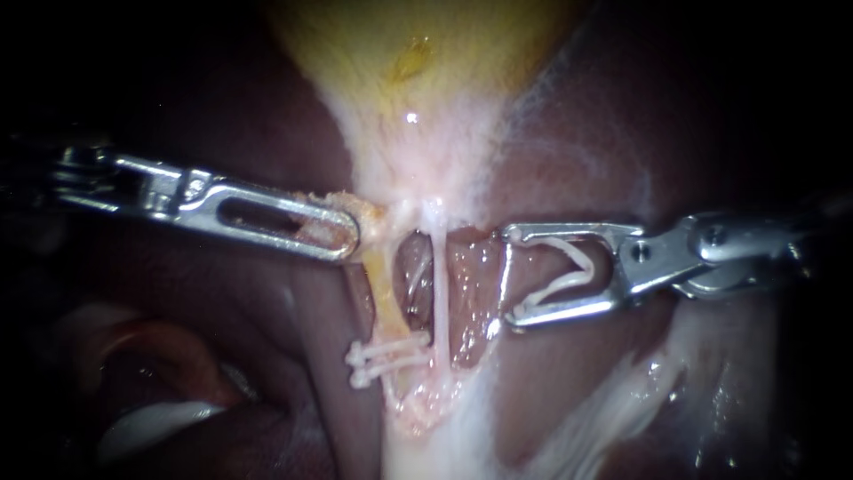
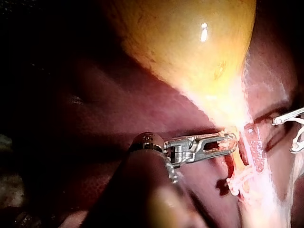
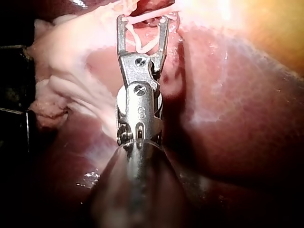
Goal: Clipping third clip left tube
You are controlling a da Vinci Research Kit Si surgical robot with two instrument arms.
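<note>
left instrument (image 1: 345, 235) is in from the left, its slotted jaws clamped flat on the gallbladder neck (image 1: 378, 213), with a scrap of yellowish tissue showing at the tip. the left wrist view shows the same grip (image 2: 230, 142), right under the yellow gallbladder (image 2: 190, 42).

below that grip the window is open and both tubes are bare. the left tube (image 1: 384, 284) is the yellowish one, running down from beside the left instrument's tip. the right tube (image 1: 440, 284) is the thin white strand next to it. two white clips (image 1: 386, 357) sit low on the left tube, close together, and their ends reach over toward the right tube.

right instrument (image 1: 513, 276) comes in from the right, jaws spread wide and carrying a loaded clip (image 1: 586, 269), a white v with one leg seated against each jaw. from its own wrist camera the jaws (image 3: 142, 19) point at the pale tissue, the clip (image 3: 142, 40) between them. its tips stand just to the right of the window, apart from the left tube, with the right tube between. dark liver (image 1: 604, 124) lies all around.
</note>
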